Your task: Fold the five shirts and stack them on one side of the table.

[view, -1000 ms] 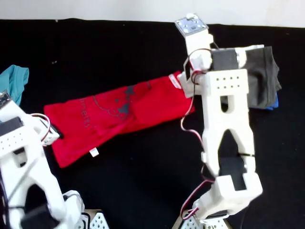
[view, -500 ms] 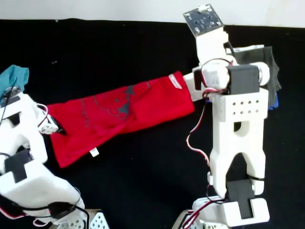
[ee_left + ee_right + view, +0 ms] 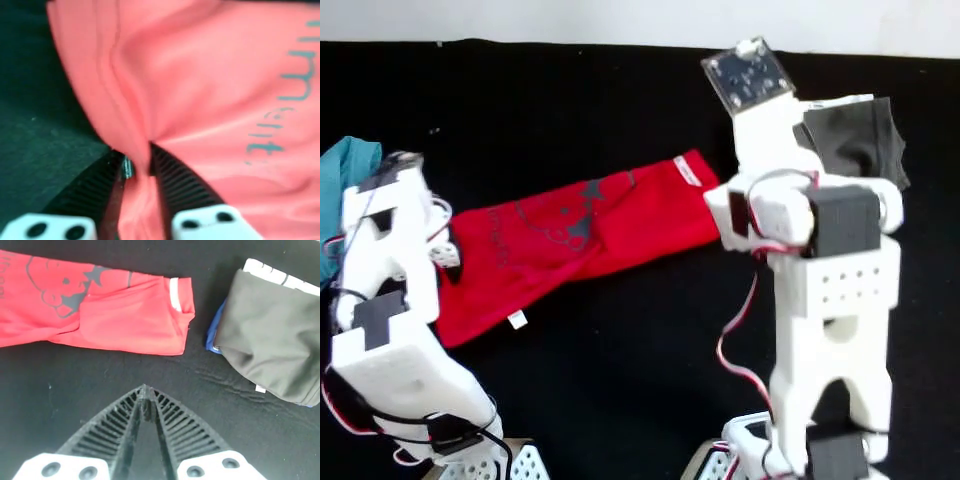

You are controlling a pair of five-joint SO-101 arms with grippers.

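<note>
The red shirt (image 3: 570, 240) is soft, matt cloth with fine creases and a flat grey print. The grey shirt (image 3: 270, 340) is smoother cloth with a faint sheen. The table cover (image 3: 620, 380) is black, matt, slightly fuzzy fabric. The left gripper (image 3: 136, 156) and right gripper (image 3: 145, 390) have black ribbed plastic fingers on smooth white plastic bases. An arm (image 3: 835, 300) has a matt white plastic shell.

Both arms are white plastic shells with black servo blocks at the joints. The right arm (image 3: 835, 300) has rows of small round holes, looping red, white and black wires (image 3: 728, 345), and a square dark circuit board (image 3: 748, 78) at its wrist. The left arm (image 3: 390, 340) is built alike. The left end effector (image 3: 136, 152) and right end effector (image 3: 145, 399) have ribbed black fingers (image 3: 110, 432) on white bases with paired screw holes.
</note>
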